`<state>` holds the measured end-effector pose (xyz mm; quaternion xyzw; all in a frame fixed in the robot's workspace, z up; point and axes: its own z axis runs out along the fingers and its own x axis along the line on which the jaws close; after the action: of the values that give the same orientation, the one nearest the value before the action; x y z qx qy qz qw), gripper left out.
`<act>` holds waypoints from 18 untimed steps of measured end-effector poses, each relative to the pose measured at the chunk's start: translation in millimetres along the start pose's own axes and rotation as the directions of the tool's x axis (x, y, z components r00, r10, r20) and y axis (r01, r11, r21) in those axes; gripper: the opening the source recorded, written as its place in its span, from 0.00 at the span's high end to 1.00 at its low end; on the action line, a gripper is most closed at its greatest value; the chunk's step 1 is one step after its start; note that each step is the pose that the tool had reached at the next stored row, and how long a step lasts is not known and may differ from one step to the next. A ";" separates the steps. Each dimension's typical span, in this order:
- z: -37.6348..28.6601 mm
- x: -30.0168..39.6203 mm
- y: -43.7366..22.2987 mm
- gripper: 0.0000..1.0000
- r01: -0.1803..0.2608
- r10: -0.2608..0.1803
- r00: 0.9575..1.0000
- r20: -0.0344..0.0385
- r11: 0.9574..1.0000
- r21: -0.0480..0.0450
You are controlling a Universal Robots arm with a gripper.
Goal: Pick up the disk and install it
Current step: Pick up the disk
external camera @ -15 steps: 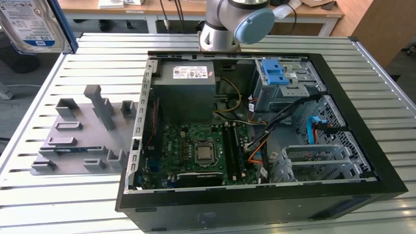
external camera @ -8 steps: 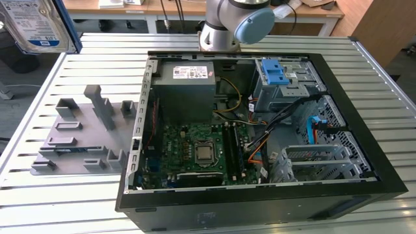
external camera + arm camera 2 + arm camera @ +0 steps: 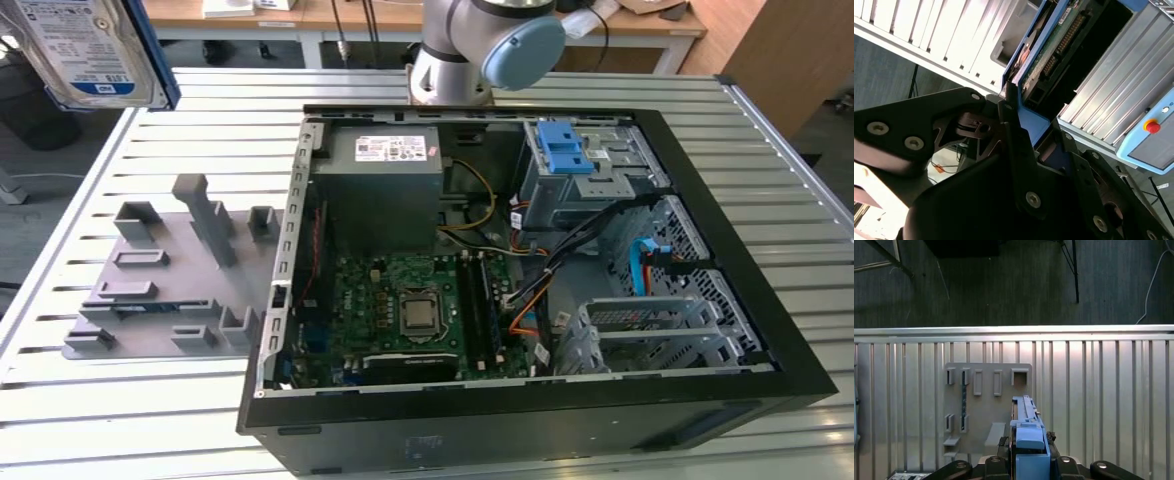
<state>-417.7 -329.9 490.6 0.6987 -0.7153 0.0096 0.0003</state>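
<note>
The disk [image 3: 91, 50], a stiff, dense slab of silver metal with blue plastic rails, hung aloft, clenched edgewise in the gripper [image 3: 1030, 447], apparently by its rails, a sound hold that spared the fragile circuit board. Below lay a grey slotted fixture plate [image 3: 174, 300] near the slatted table's [image 3: 107, 420] edge, beside the open computer case [image 3: 534, 400].

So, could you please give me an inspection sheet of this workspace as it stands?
Surface: slatted metal table bearing an open computer case and a grey fixture plate.
Job's things: the disk is held up clear of the table, outside the case.
Clutter: nothing seen.
Grippers: gripper shut on the disk's blue carrier.
Cables: black, orange and blue wires inside the case.
Surroundings: wooden benches behind; a red stop button in the second wrist view.
</note>
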 end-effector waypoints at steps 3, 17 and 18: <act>0.0 -0.1 -4.8 0.64 0.000 0.000 1.000 0.000 1.000 0.000; 0.4 -0.7 -28.2 0.64 0.000 0.000 1.000 0.000 1.000 0.000; 0.4 -0.7 -29.8 0.64 0.000 0.000 1.000 0.000 1.000 0.000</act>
<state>-387.8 -329.9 490.6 0.6988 -0.7153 0.0096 0.0003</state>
